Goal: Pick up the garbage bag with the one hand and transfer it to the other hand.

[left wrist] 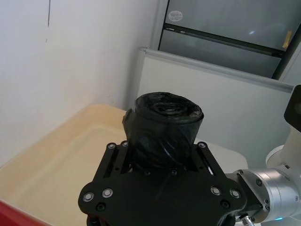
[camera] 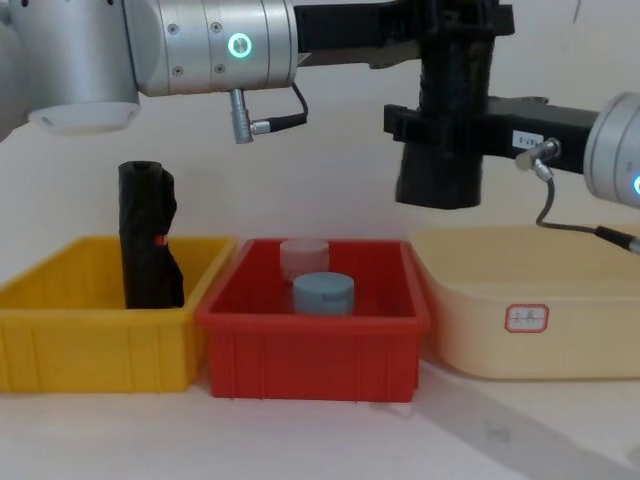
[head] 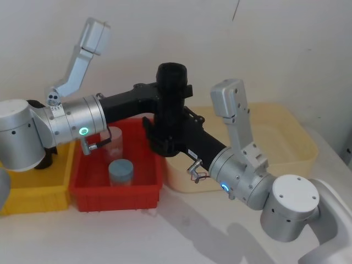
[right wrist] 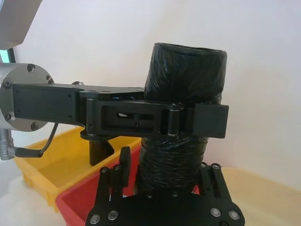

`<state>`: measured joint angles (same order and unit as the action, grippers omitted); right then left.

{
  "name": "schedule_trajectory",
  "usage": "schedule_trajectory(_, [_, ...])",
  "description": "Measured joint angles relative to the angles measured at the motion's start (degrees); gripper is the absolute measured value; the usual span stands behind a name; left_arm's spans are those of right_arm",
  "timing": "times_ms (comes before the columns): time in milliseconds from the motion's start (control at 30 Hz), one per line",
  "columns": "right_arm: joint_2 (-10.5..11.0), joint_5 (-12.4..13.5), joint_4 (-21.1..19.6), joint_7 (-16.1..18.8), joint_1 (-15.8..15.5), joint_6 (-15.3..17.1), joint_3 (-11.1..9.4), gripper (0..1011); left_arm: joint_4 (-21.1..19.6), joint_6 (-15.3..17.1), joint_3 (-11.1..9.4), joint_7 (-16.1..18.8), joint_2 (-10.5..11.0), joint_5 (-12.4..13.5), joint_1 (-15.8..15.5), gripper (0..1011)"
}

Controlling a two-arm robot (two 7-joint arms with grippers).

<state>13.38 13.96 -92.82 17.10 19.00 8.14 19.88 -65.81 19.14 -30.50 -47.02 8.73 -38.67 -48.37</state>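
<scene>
Chest view shows left gripper point(camera: 470, 22) high and right gripper point(camera: 410, 122) lower, the right still closing and the left closed on the garbage bag point(camera: 440, 170), which seems light, soft and slippery; hold its thick middle.

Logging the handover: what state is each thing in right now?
garbage bag: upright, airborne, held by left tool.
left tool: shut on its upper part.
right tool: closing on its lower part.
slim black roll: standing in yellow bin.
red bin: holds clear cup, blue jar.
</scene>
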Motion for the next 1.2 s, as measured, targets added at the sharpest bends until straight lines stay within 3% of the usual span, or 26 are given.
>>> schedule_trajectory(233, [-0.3,0.4,0.1,0.1,0.2,0.2,-0.1,536,0.1,-0.1,-0.1,-0.2,0.0,-0.1,0.0,429])
schedule_trajectory(733, [-0.4,0.9,0.1,0.1,0.3,0.3,0.0,529,0.2,-0.1,-0.2,-0.4,0.0,-0.2,-0.1,429])
schedule_trajectory(900, [-0.4,1.2,0.2,0.0,0.2,0.2,-0.1,529,0.2,-0.1,-0.2,-0.4,0.0,-0.2,-0.1,522])
schedule_trajectory(1000, [-0.4,1.4,0.2,-0.2,0.1,0.1,-0.1,528,0.2,-0.1,-0.2,-0.5,0.0,-0.2,-0.1,653])
schedule_trajectory(1067, [-0.4,1.5,0.3,-0.3,0.1,-0.1,-0.1,528,0.2,-0.1,-0.2,-0.5,0.0,-0.2,-0.1,653])
schedule_trajectory(1200, [-0.4,1.6,0.7,-0.5,0.1,-0.5,-0.2,528,0.2,-0.1,-0.2,-0.5,0.0,-0.2,-0.1,803])
